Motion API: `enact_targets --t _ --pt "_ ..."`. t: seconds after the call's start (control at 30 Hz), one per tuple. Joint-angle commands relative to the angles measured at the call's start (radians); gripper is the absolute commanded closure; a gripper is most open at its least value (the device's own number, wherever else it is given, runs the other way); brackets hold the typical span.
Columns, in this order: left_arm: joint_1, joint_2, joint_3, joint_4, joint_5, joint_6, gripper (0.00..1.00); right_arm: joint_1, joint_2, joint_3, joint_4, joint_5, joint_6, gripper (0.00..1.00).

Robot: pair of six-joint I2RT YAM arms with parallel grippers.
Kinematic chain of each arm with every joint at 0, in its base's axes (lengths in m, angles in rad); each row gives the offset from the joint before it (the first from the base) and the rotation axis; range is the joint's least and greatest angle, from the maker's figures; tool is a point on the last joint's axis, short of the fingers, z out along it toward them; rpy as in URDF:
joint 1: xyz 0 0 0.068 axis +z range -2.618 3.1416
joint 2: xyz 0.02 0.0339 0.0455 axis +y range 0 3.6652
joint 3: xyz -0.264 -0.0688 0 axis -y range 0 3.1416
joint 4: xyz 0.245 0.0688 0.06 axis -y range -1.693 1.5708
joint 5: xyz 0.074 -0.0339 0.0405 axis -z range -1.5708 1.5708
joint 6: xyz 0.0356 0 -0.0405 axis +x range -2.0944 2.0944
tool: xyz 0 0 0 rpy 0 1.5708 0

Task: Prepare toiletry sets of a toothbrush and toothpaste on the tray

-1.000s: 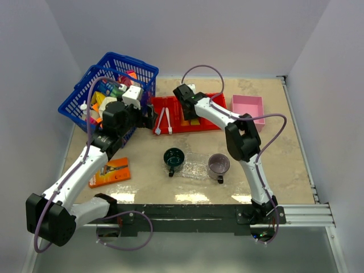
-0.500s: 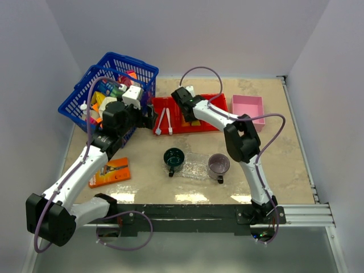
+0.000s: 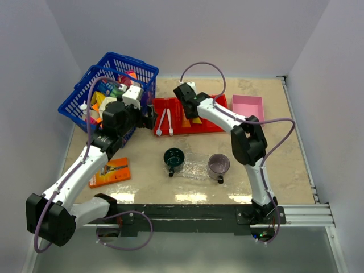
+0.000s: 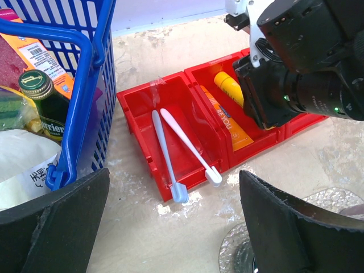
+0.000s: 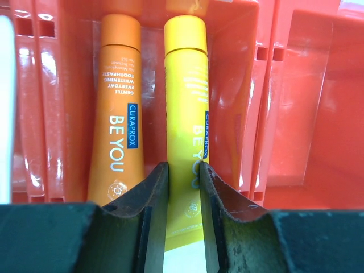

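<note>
Yellow tube [image 5: 185, 96] in red bin [image 5: 301, 114], cap pointing away; R jaws astride it, grip unclear; L jaws apart.

- Both arms on my feed are built alike: the left arm [image 3: 79, 168] and the right arm [image 3: 215, 114] have white tubular links joined by chunky black joint housings.
- A lilac cable [image 3: 202, 65] loops off each arm, and more trails under the black base rail [image 3: 182, 218].
- The left gripper [image 4: 174, 182] has broad, matt black wedge fingers [image 4: 57, 227] with a grainy surface.
- The right gripper [image 5: 183, 193] has dark fingers with ridged inner edges.
- I see a small green light [image 4: 341, 109] on the right wrist's black housing.
</note>
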Motion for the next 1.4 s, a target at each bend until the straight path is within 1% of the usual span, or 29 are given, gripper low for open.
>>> enact_targets --t 0.0,0.13,0.33,0.57,0.67,0.7,0.73,0.8,0.93,1.0,1.1,1.23,1.3,1.37 --pt "0.002 -0.009 0.02 0.035 0.007 -0.011 0.0 0.0 -0.1 -0.036 0.058 -0.015 -0.024 1.0" --pt "0.002 0.0 0.023 0.032 0.011 -0.014 0.0 -0.002 -0.178 -0.117 0.117 -0.059 -0.05 1.0" --pt "0.002 0.008 0.024 0.032 0.017 -0.016 0.0 -0.002 -0.212 -0.174 0.127 -0.079 -0.065 1.0" --pt "0.002 0.013 0.024 0.034 0.037 -0.012 0.0 -0.006 -0.253 -0.231 0.176 -0.19 -0.045 1.0" --pt "0.002 0.023 0.026 0.037 0.068 -0.005 0.0 -0.012 -0.279 -0.258 0.204 -0.233 -0.045 1.0" --pt "0.002 0.035 0.028 0.039 0.088 0.003 0.0 -0.014 -0.291 -0.263 0.207 -0.257 -0.047 1.0" --pt "0.002 0.042 0.031 0.045 0.152 0.012 0.0 -0.019 -0.295 -0.27 0.209 -0.269 -0.048 1.0" --pt "0.002 0.061 0.037 0.045 0.197 0.026 0.0 -0.031 -0.305 -0.277 0.213 -0.294 -0.051 1.0" --pt "0.001 0.094 0.035 0.054 0.331 0.07 0.0 -0.062 -0.33 -0.298 0.224 -0.404 -0.056 1.0" --pt "0.001 0.108 0.035 0.052 0.37 0.113 0.01 -0.072 -0.339 -0.303 0.233 -0.446 -0.07 1.0" --pt "0.001 0.106 0.021 0.138 0.431 0.185 0.01 -0.077 -0.35 -0.306 0.23 -0.477 -0.085 1.0" --pt "0.001 0.121 0.009 0.187 0.586 0.277 0.02 -0.092 -0.359 -0.3 0.222 -0.576 -0.094 1.0" --pt "0.001 0.146 0.015 0.168 0.617 0.346 0.03 -0.098 -0.365 -0.288 0.207 -0.619 -0.108 1.0" --pt "0.002 0.169 0.023 0.164 0.61 0.406 0.04 -0.1 -0.377 -0.286 0.196 -0.635 -0.119 1.0"
